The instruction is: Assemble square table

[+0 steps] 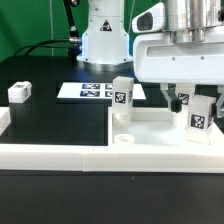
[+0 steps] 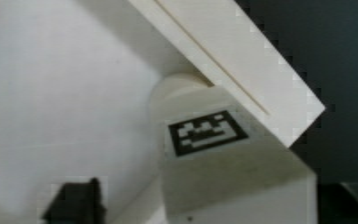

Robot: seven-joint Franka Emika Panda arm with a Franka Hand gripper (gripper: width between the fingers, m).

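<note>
The white square top (image 1: 155,128) lies flat at the exterior view's right. My gripper (image 1: 196,108) hangs over its right part, fingers either side of an upright white leg block (image 1: 198,117) with a black-white tag. It is open: one finger (image 1: 176,100) stands clear of the block. In the wrist view the tagged leg (image 2: 206,133) sits between the dark fingertips (image 2: 73,200), with a gap on one side, beside the top's raised rim (image 2: 247,60). A second leg (image 1: 123,96) stands upright at the top's far left corner. A third leg (image 1: 20,92) lies at far left.
The marker board (image 1: 95,91) lies on the black table in front of the robot base (image 1: 102,40). A small white round piece (image 1: 123,141) sits on the top near its front left corner. The long low border wall (image 1: 50,155) runs along the front.
</note>
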